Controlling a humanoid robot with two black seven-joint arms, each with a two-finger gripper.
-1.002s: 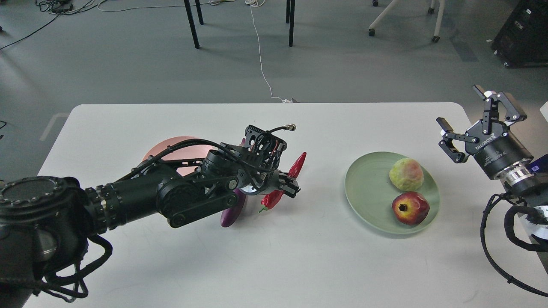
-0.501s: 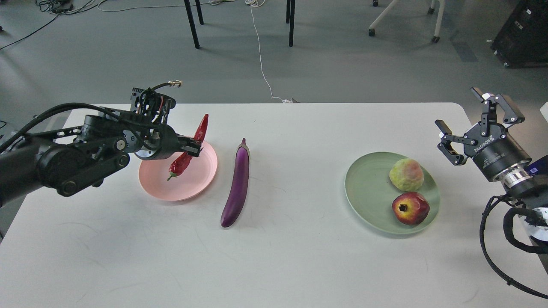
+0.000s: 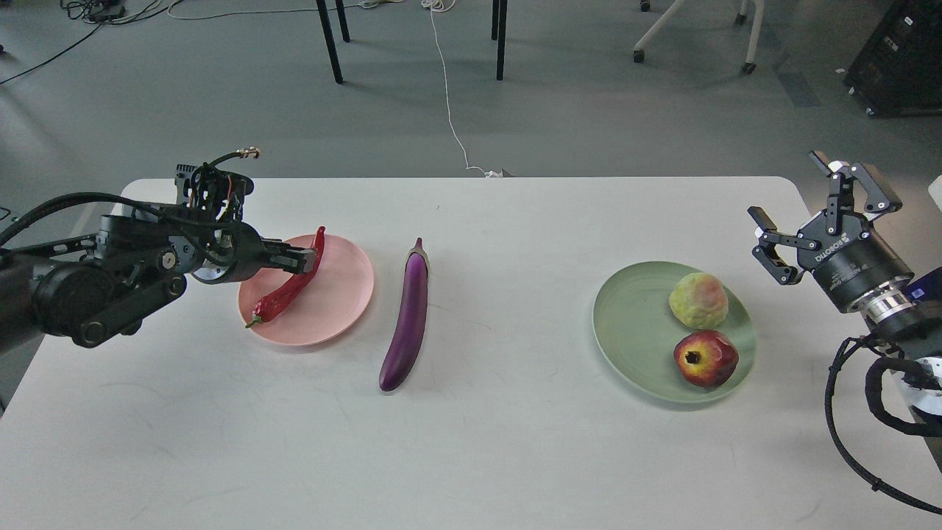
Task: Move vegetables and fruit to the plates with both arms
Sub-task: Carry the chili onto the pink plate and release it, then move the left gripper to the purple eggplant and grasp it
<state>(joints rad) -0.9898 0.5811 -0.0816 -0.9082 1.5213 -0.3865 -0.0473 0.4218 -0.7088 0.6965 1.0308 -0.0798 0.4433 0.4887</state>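
Left gripper [image 3: 300, 258]: pinching chili [image 3: 288, 288] over pink plate [image 3: 338, 309].
Right gripper [image 3: 820, 202]: fingers spread, empty.
Eggplant [image 3: 407, 316]: on table [image 3: 471, 442].

Bare table [image 3: 515, 442] around eggplant [image 3: 407, 313]

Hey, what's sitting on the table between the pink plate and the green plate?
In the head view, only the purple eggplant lies between the pink plate and the green plate, nearer the pink one; the rest is bare tabletop.

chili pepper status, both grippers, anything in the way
Left gripper on the chili pepper, low over the pink plate. Right gripper open, empty. Eggplant on the table, nothing blocking it.
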